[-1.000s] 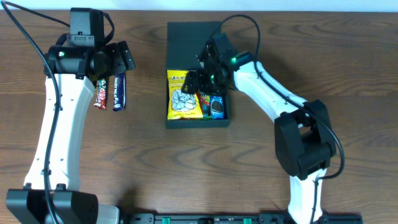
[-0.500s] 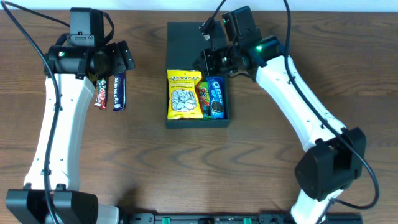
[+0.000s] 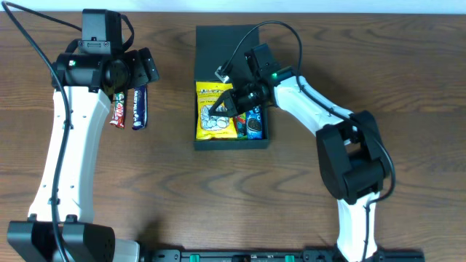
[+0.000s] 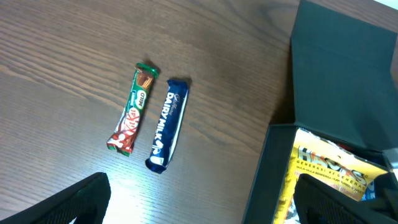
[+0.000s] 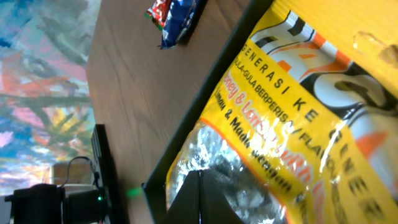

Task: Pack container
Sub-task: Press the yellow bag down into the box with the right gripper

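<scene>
The container [image 3: 231, 143], a dark teal box, stands at the table's middle with its flap lid [image 3: 222, 47] laid open at the back. Inside lie a yellow snack bag [image 3: 212, 125], a thin red-green packet and a blue Oreo pack [image 3: 255, 125]. My right gripper [image 3: 218, 108] is shut, its closed tip down on the yellow bag [image 5: 298, 112] with nothing between the jaws [image 5: 200, 199]. My left gripper [image 3: 135, 73] hangs open above a red-green bar [image 4: 132, 109] and a blue Dairy Milk bar [image 4: 166, 124], touching neither. The container's side wall [image 4: 261, 174] shows in the left wrist view.
The red-green bar and Dairy Milk [image 3: 139, 107] lie side by side on the wooden table left of the container. The right arm reaches over the box's right side. The arms' bases stand at the front edge.
My right gripper went from open inside the box to shut, swung back towards the lid, then came forward and left onto the yellow bag. The left arm has not moved.
</scene>
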You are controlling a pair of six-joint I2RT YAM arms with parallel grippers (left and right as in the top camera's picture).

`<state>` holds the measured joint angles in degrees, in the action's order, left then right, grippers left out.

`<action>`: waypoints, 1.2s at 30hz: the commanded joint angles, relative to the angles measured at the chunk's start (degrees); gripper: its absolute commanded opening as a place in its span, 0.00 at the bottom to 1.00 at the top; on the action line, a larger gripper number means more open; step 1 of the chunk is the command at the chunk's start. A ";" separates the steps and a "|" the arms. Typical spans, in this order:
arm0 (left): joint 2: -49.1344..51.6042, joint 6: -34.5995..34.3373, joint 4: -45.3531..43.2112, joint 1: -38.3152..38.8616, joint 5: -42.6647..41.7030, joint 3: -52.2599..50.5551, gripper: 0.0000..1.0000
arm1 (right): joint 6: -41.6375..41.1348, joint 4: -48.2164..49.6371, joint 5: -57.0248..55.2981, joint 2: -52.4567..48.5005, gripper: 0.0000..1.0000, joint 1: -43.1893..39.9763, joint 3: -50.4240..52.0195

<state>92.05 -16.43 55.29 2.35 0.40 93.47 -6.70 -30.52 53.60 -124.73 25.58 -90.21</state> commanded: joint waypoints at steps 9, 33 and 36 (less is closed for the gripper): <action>0.09 0.79 0.15 -0.20 -0.07 0.39 0.95 | 2.08 2.05 1.75 -6.34 0.01 0.33 0.02; 0.09 0.59 0.35 -0.20 -0.44 0.39 0.95 | 6.01 -0.11 -9.18 0.55 0.01 -2.01 -6.36; 0.09 0.59 0.33 -0.20 -0.44 0.39 0.95 | 6.60 -1.09 -9.62 -1.22 0.01 -1.60 -6.36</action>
<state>92.05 -16.43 55.51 2.35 0.19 93.47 -2.48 -31.09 46.04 -123.63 23.29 -96.60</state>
